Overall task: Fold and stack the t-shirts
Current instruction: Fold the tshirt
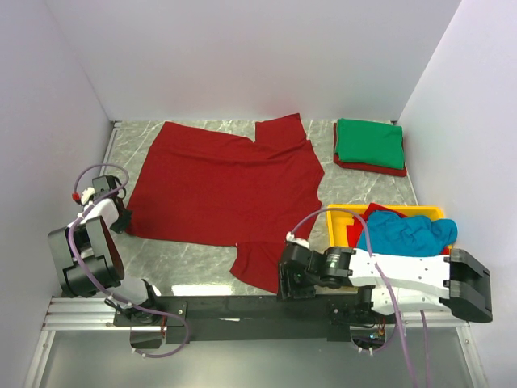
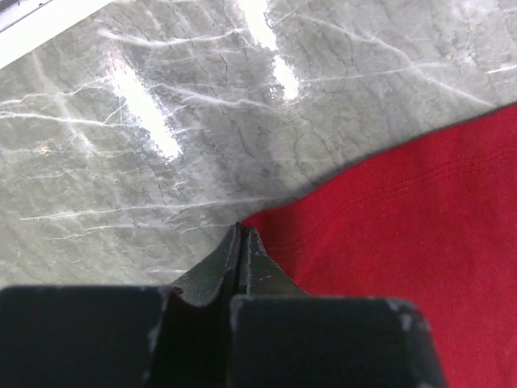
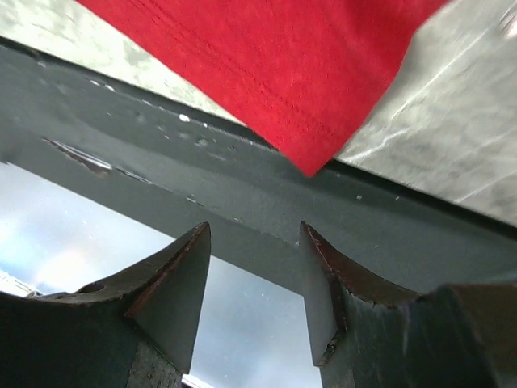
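Note:
A dark red t-shirt lies spread flat on the marble table. My left gripper is at its near left corner. In the left wrist view this gripper is shut, its tips touching the red hem corner; whether cloth is pinched I cannot tell. My right gripper hovers at the table's front edge, just short of the shirt's near sleeve. In the right wrist view it stands open and empty, with the sleeve corner ahead. A folded green t-shirt rests on a folded red one.
A yellow tray at the right holds a crumpled teal blue t-shirt and another red one. White walls close in the table on three sides. A black rail runs along the front edge below the right gripper.

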